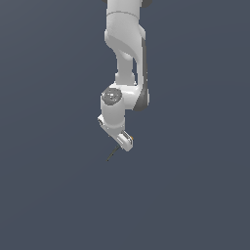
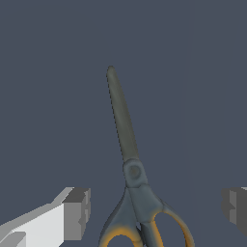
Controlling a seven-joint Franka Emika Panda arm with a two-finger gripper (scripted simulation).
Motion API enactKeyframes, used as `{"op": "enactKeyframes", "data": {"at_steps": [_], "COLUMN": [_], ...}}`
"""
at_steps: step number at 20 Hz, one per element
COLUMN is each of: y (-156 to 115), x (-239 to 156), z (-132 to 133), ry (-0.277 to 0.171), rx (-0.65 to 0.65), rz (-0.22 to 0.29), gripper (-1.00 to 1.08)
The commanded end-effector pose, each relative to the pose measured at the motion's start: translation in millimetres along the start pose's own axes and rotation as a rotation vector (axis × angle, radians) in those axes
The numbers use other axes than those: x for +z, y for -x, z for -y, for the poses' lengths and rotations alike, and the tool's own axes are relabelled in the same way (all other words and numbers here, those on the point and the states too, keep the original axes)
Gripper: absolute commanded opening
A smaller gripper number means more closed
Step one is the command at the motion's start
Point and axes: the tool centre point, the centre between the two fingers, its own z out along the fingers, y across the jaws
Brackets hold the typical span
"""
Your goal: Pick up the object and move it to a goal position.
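Note:
The scissors [image 2: 126,130] have a thin dark blade, a round pivot and orange-yellow ring handles. In the wrist view they lie lengthwise between my fingertips, the handles nearest the gripper [image 2: 155,212]. The jaws stand wide apart, with a gap on each side of the handles. One grey pad [image 2: 76,212] and the other [image 2: 235,208] do not touch the scissors. In the exterior view the gripper [image 1: 125,142] is low and tilted, and only the dark blade tip of the scissors [image 1: 113,154] sticks out below it. The handles are hidden there by the hand.
A plain dark grey-blue floor [image 1: 195,195] fills both views. The white arm [image 1: 124,53] comes down from the top middle of the exterior view. No goal marker shows.

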Motion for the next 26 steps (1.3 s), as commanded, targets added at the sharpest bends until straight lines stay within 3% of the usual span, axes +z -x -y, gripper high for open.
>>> {"op": "enactKeyframes", "data": {"at_steps": [1, 13, 14, 26], "y": [0, 0, 0, -2], "x": [7, 46, 46, 44], "z": [-1, -1, -1, -2], "ry": [0.001, 0.001, 0.001, 0.001], "rx": [0.001, 0.005, 0.005, 0.009], "rz": [0.001, 0.001, 0.001, -0.001], "gripper": [1.00, 1.00, -1.00, -1.00]}}
